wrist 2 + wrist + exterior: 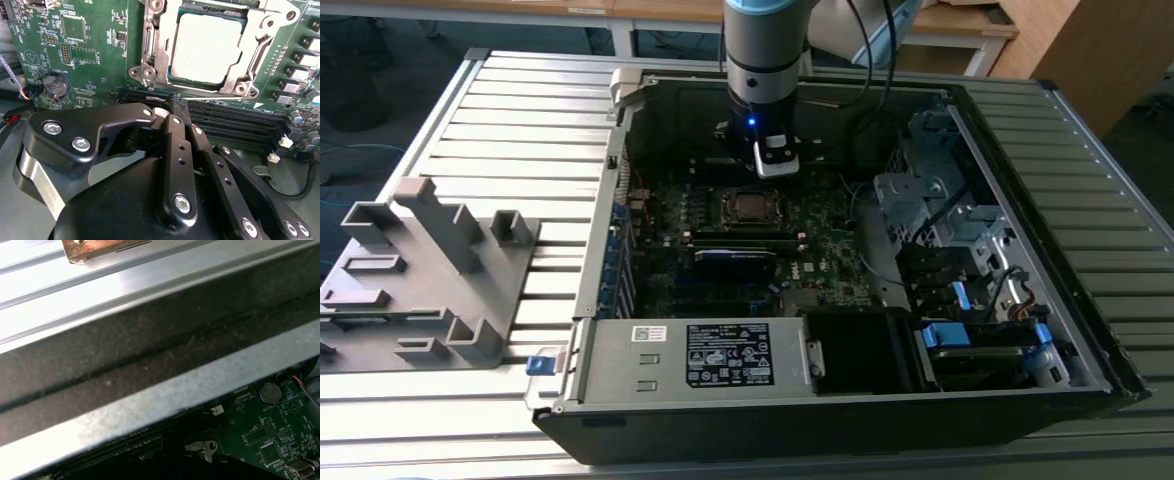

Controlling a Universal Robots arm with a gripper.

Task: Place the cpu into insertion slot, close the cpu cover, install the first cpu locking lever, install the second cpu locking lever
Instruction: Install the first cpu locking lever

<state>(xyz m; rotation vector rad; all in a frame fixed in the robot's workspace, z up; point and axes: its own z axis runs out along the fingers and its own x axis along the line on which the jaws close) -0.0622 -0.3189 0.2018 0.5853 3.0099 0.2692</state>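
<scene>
— In the exterior view we see one hand [775,165] lowered into the open computer case [854,430] on the tabletop [520,120], just on the far side of the cpu [750,207].
— The second wrist view tells us more. The cpu sits in the insertion slot [172,76] and the cpu cover [159,50] lies flat around it. The hand's fingers [172,145] are pressed together, gripping nothing.
— In the first wrist view the case wall hides most of the motherboard [270,445]. We count one coin battery [270,392].
— The levers lie down alongside the cpu.
</scene>
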